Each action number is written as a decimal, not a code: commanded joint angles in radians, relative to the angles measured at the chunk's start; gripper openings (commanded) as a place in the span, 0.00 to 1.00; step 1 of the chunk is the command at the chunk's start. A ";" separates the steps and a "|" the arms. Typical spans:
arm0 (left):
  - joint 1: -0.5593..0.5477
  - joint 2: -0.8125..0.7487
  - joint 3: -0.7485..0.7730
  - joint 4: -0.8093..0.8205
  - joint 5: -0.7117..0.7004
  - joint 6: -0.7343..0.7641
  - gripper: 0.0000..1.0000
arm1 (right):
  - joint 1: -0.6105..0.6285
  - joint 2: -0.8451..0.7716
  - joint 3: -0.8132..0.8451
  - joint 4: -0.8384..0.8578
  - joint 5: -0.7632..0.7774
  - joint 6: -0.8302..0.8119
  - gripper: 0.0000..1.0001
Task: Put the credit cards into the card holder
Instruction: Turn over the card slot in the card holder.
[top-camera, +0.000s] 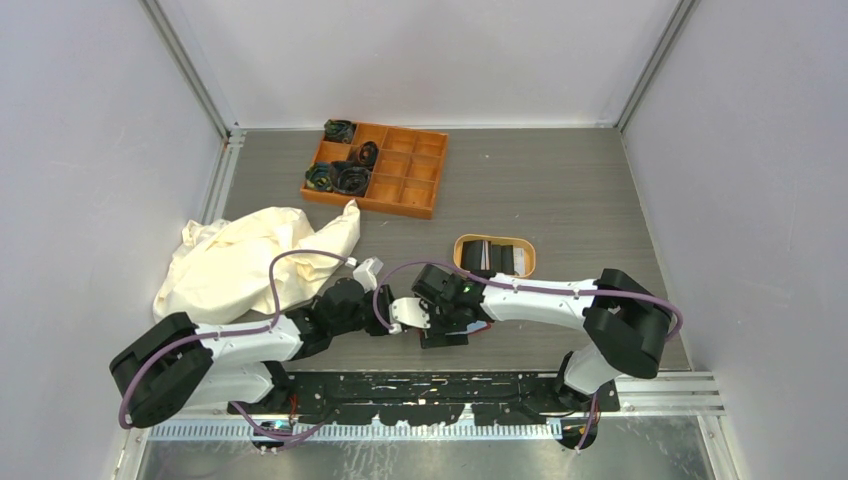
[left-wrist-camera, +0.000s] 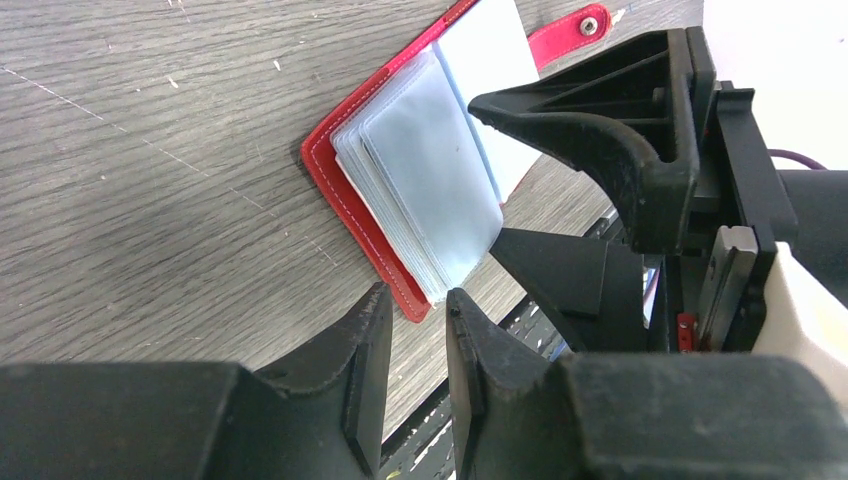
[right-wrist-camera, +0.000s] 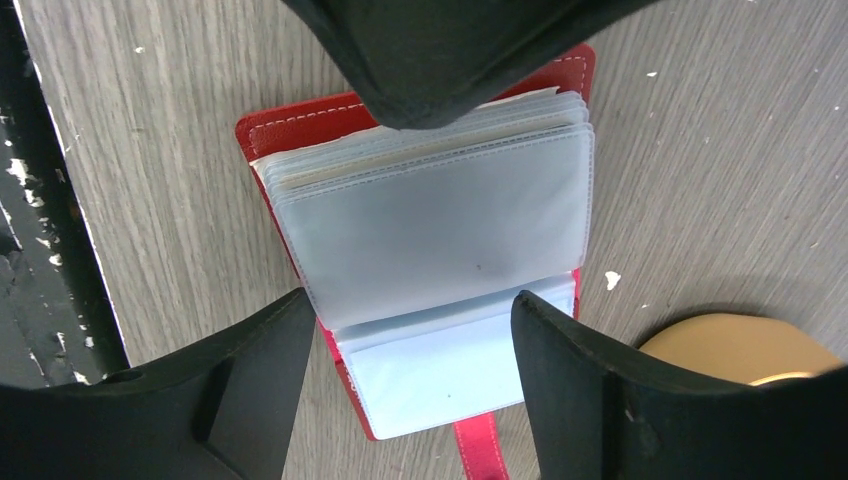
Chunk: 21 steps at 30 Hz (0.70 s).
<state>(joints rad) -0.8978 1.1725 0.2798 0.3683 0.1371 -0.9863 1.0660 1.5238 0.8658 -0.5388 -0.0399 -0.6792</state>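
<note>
The red card holder lies open on the table, its clear pockets fanned up and its snap tab stretched out. My right gripper hangs open straight above it, one finger on each side of the pockets and nothing held. From the left, my left gripper sits at the holder's corner with its jaws a narrow gap apart and empty. From above, both grippers meet at the near middle and hide the holder. The credit cards, black and white, lie in the tan tray.
An orange compartment box with dark coiled items stands at the back. A crumpled cream cloth lies to the left. The table's near edge and black rail run close beside the holder.
</note>
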 joint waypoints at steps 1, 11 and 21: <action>-0.004 0.006 0.002 0.035 -0.010 0.014 0.27 | -0.003 -0.027 0.047 0.010 0.028 0.020 0.76; -0.004 0.022 0.011 0.041 -0.005 0.012 0.27 | -0.041 -0.063 0.058 -0.009 -0.022 0.045 0.77; -0.006 0.035 0.014 0.079 0.021 0.003 0.26 | -0.070 -0.070 0.064 -0.010 -0.003 0.062 0.76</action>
<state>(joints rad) -0.8978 1.2022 0.2798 0.3737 0.1425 -0.9874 1.0100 1.4998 0.8902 -0.5579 -0.0490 -0.6338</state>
